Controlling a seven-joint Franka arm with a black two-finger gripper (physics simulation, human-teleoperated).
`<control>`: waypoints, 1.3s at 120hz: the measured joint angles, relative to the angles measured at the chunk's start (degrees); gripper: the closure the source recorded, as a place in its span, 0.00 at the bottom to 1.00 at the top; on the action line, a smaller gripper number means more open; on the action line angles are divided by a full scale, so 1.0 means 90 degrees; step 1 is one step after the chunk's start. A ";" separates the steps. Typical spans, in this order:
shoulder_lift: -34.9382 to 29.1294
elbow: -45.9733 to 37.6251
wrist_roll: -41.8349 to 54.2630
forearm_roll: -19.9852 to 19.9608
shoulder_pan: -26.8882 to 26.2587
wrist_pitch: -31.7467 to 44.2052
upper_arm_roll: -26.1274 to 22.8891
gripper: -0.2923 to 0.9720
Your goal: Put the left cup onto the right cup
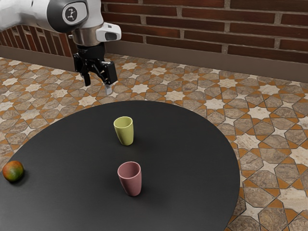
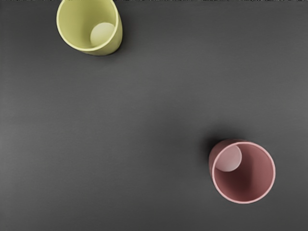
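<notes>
Now, gripper [image 1: 98,86]: open, its 2 black jaws standing apart with nothing held between them.
Gripper position: it hangs high above the far rim of the table, toward the exterior view's upper left, pointing down and well apart from both cups.
Arm [image 1: 72,14]: white with a dark joint cap, entering from the exterior view's upper left corner.
Table [image 1: 192,159]: round, with a matte black top. In the wrist view its dark surface [image 2: 154,96] lies under both cups.
Yellow-green cup [image 1: 124,130]: upright on the table, mouth up, empty. Of the 2 cups it is the one nearer the gripper and farther from the exterior camera. Seen from above in the wrist view [image 2: 89,26], its pale bottom shows inside the rim.
Pink cup [image 1: 130,178]: upright on the table, mouth up, empty. It is nearer the exterior camera and a little toward the exterior view's right of the yellow-green cup. From above in the wrist view [image 2: 242,171], its pale bottom shows too.
Cups' relation: the 2 stand apart, not touching, with a bare stretch of table between them, and neither sits on the other.
Left or right cup: I cannot tell from these views which cup counts as which.
Fruit [image 1: 13,171]: 1 round fruit, red, orange and green, near the table's edge at the exterior view's left, well apart from both cups.
Surroundings: a patterned tile floor [image 1: 250,106] and a red brick wall [image 1: 216,24] lie behind the table.
</notes>
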 joint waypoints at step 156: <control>0.2483 0.0396 0.0211 -0.0712 0.0485 0.1729 0.0161 0.42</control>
